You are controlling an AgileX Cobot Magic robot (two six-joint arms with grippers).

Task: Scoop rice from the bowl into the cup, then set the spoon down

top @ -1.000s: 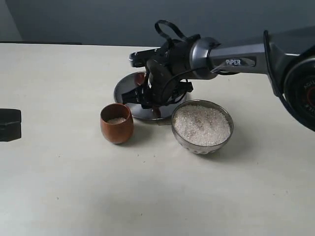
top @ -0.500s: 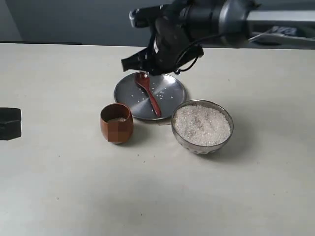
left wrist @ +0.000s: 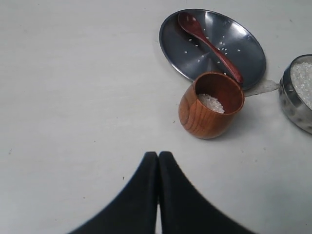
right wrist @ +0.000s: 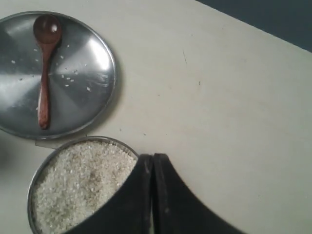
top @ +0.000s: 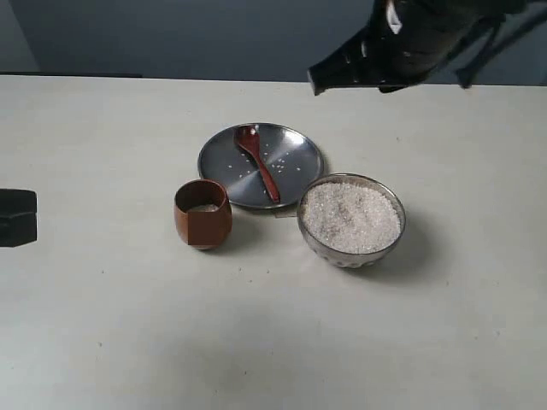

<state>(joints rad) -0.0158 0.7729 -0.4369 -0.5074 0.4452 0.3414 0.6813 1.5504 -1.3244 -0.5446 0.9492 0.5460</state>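
Right jaws first. In the exterior view they ride on the right arm (top: pixel 402 38), up in the air over the far right of the table (top: pixel 102 325). They're too blurry there to read, but nothing dangles from them. The spoon (top: pixel 256 162) lies flat on the round steel plate (top: pixel 299 149), head at the far side and handle pointing toward the glass bowl (top: pixel 352 258). The bowl is heaped with rice (top: pixel 350 218) and sits right against the plate's near right edge. The wooden cup (top: pixel 202 213) stands just off the plate's near left edge.

In the left wrist view, the left jaws are pressed together with nothing in them, over bare table on the cup's side. You can see a small layer of rice at the bottom of the cup.

In the right wrist view, the right jaws are shut flush and empty, hanging over the bowl's rim.

My read is that the spoon is already set down, so what's left is just getting clear. I'd go up and away, and not dip, because the bowl's rim is right under those tips.

Other stuff: loose grains (top: pixel 275 164) are scattered on the plate. There's also a pale scrap (left wrist: pixel 265 87) between plate and bowl, and I can't tell what it is. Nothing blocks the way out.
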